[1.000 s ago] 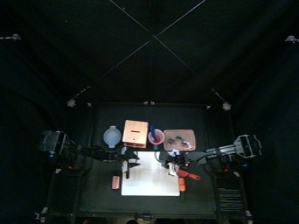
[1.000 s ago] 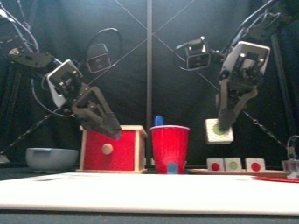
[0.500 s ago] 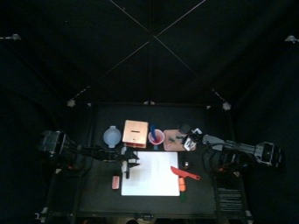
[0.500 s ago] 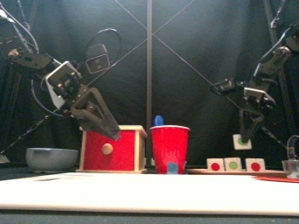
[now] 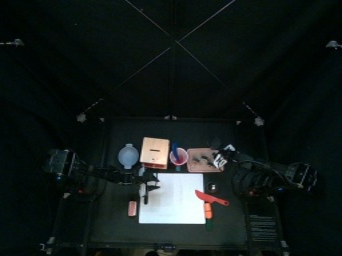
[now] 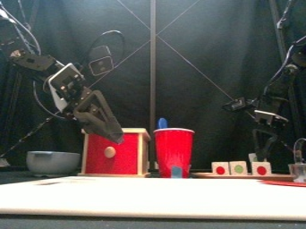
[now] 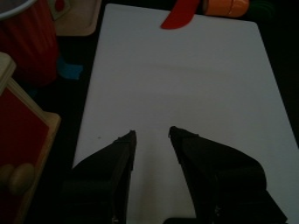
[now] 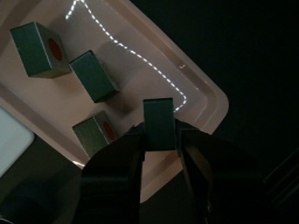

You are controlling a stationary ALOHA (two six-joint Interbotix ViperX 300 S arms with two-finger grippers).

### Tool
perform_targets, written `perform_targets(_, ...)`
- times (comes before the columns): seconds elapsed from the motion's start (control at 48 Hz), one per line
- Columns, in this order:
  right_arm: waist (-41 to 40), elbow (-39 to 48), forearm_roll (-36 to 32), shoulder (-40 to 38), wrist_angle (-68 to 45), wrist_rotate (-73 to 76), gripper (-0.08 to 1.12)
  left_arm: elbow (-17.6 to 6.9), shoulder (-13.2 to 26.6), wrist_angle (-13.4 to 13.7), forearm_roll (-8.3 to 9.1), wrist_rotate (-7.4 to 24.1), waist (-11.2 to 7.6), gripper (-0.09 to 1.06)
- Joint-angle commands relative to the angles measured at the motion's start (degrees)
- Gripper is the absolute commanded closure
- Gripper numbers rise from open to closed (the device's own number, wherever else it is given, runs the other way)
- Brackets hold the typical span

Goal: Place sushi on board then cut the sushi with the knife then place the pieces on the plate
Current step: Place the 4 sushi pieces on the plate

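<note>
The pink tray (image 8: 176,66) holds three dark green sushi pieces (image 8: 91,75). Just above the tray's near edge, my right gripper (image 8: 160,133) is opening around a fourth sushi piece (image 8: 158,115). From the top, the right gripper (image 5: 223,158) hangs at the tray's (image 5: 205,158) right side. The white board (image 5: 177,200) lies in front with the red knife (image 5: 214,198) on its right edge. My left gripper (image 7: 153,133) hovers open over the board (image 7: 176,79), with nothing between its fingers. In the front view the left gripper (image 6: 110,132) hangs before the box.
Behind the board stand a wooden box (image 5: 156,151) with a red drawer front, a red cup (image 5: 179,155) holding a blue knife (image 6: 163,123), and a blue-grey bowl (image 5: 127,155). A small reddish toy (image 5: 132,208) lies left of the board. An orange toy (image 7: 228,7) sits by the red knife.
My right gripper carried a sushi piece from above the board's right side back to the pink tray and came down low over it. The left arm stayed put.
</note>
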Motion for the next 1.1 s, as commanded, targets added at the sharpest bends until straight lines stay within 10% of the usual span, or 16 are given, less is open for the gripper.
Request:
perform_targets(0.021,-0.4,-1.2,0.0,-0.7,-0.1,0.2,0.32,-1.2,-0.3,-0.2,0.00,-0.1,0.09,0.20)
perform_targets(0.542,1.6,-1.4,3.4,-13.6,2.8,0.3,0.32,-1.3,-0.7,-0.2,0.00,-0.4,-0.18,0.20)
perform_targets(0.854,7.6,0.2,4.9,-18.8,-1.4,0.3,0.32,-1.5,-0.7,-0.2,-4.22,-0.2,0.09,0.20)
perform_targets(1.104,8.5,-0.4,4.6,-15.8,-4.9,0.1,0.32,-1.5,-0.8,-0.2,-4.22,-0.2,0.09,0.20)
